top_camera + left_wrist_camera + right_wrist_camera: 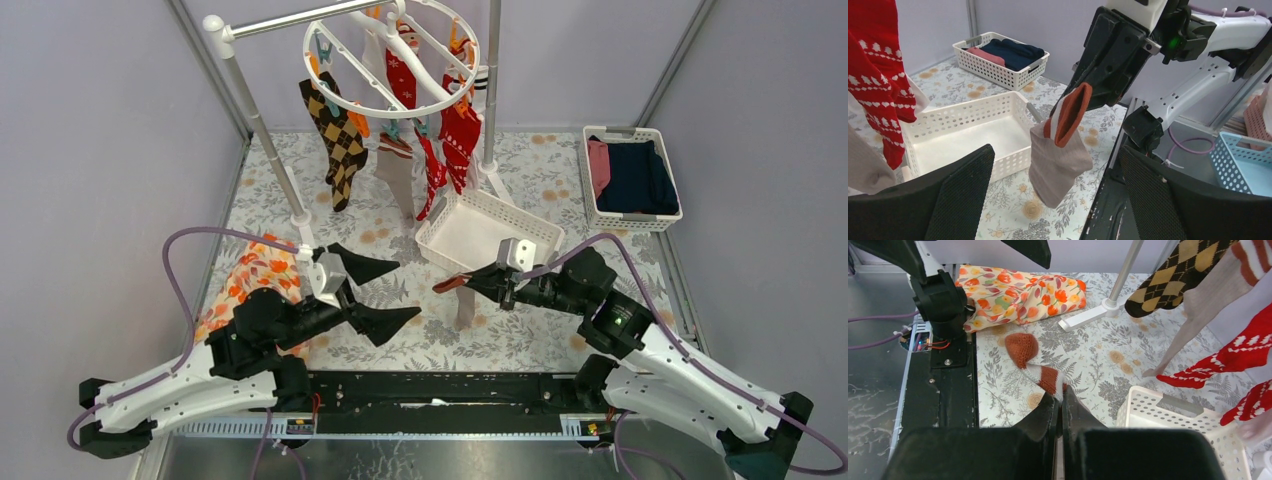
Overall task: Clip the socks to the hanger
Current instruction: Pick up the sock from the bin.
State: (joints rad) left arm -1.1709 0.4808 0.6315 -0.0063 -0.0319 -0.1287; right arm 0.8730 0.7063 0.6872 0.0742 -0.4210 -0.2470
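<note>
Leaf-printed cloth covers the bench (520,335), with two arms at its near edge. The left fingers (385,322) are spread wide and hold nothing. The right fingers (1040,417) are pressed together, pinching one grey sock (1058,160) by its orange cuff. It hangs between the arms, just in front of one empty basket (440,250). One floral cloth (250,280) lies beside the left arm. A second basket (668,215), far right, holds navy and pink clothes (635,175). At the back, one hanger (350,100) hangs by a pole (265,140). It carries one argyle sock (340,145), one pale sock (398,175) and at least two red socks (460,135).
</note>
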